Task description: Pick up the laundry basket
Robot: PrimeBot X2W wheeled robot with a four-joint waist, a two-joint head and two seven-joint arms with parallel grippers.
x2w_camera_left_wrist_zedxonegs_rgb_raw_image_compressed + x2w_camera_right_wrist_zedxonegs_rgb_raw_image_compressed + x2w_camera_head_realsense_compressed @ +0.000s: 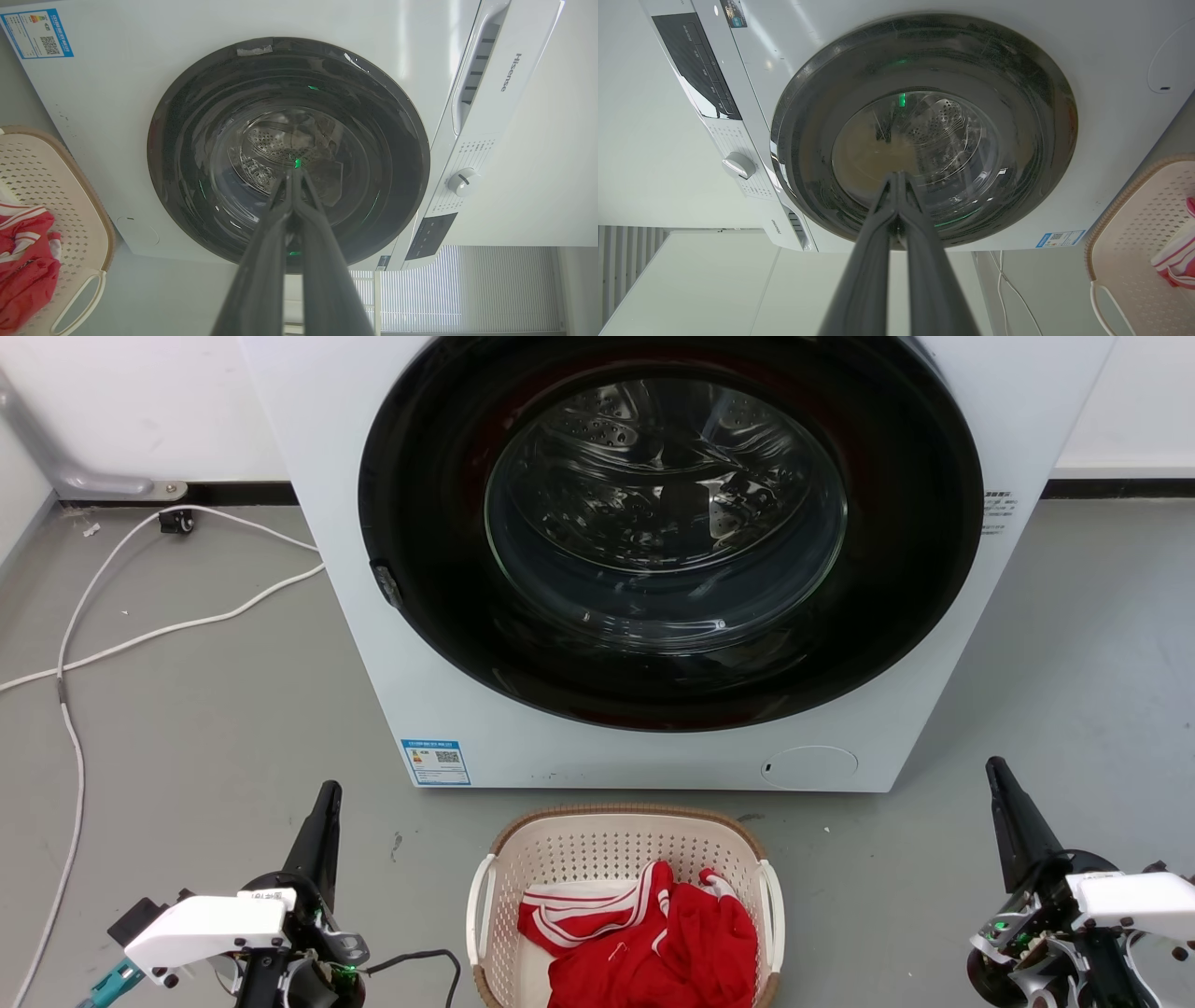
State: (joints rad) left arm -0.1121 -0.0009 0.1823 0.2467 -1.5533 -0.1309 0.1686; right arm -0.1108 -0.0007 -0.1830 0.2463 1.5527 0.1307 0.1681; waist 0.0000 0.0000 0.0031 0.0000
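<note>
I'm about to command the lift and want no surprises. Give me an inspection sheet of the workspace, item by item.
Surface: grey floor; the basket stands on it.
Job's things: laundry basket upright in front of the washing machine, touched by neither tool; red-and-white garment inside.
Clutter: small white scrap near the wall.
Grippers: left tool and right tool both shut, empty, one on each side of the basket.
Cables: white cable snaking over the floor at left; black cable beside the left tool.
Surroundings: white washing machine with dark round door; white wall behind.
</note>
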